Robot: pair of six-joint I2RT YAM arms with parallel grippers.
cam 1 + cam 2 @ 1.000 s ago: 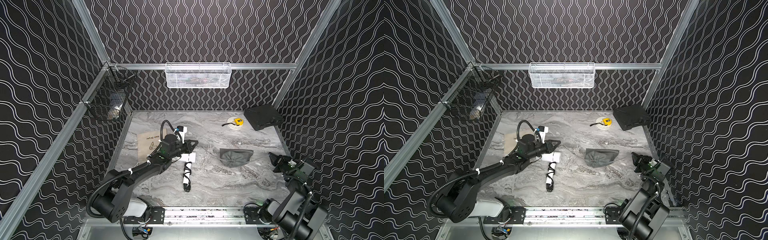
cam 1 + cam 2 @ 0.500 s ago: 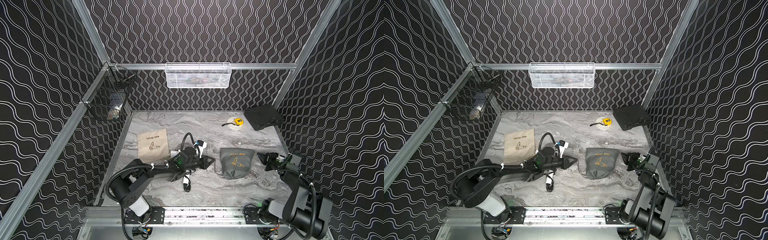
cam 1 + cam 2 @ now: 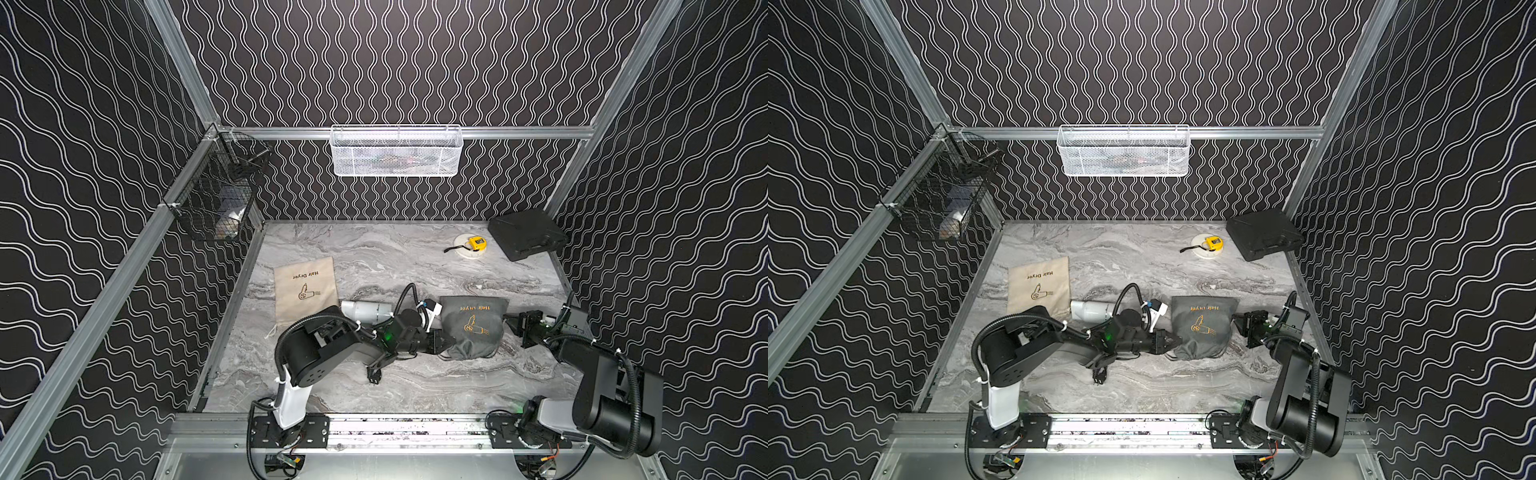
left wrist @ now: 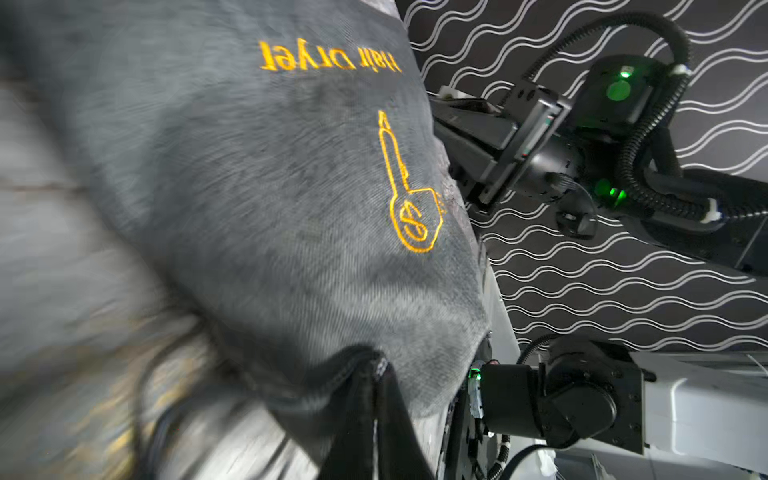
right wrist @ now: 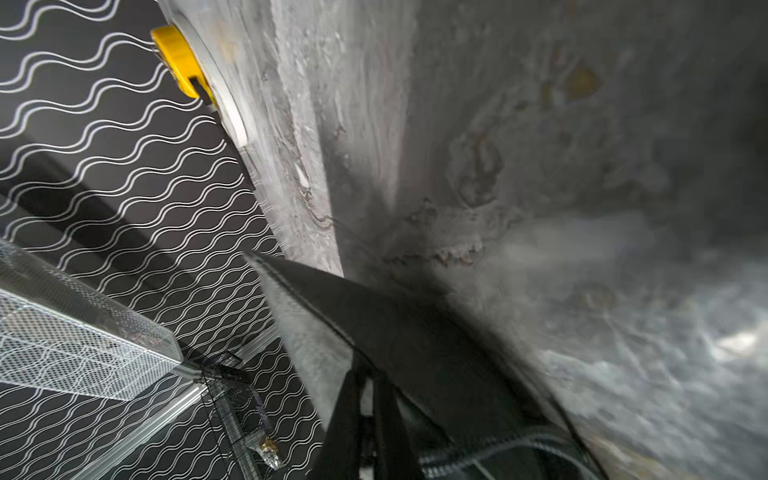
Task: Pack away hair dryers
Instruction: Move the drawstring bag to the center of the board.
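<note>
- A beige bag [image 3: 305, 286] lies flat on the counter [image 3: 395, 257].
- Just beside it, the white hair dryer [image 3: 365, 311] lies on its side, partly under the left arm [image 3: 332, 353]. Its black plug [image 3: 374, 379] pokes out nearer the front.
- The left claw [image 3: 449, 344] is pressed shut, its tips against the near corner of the bulging dark grey bag [image 3: 478, 332].
- The right claw [image 3: 510, 322] meets that bag's opposite edge with its fingers nearly together; whether they pinch fabric, I cannot tell.
- A yellow tape measure [image 3: 476, 243] and a black case [image 3: 525, 235] sit at the back.
</note>
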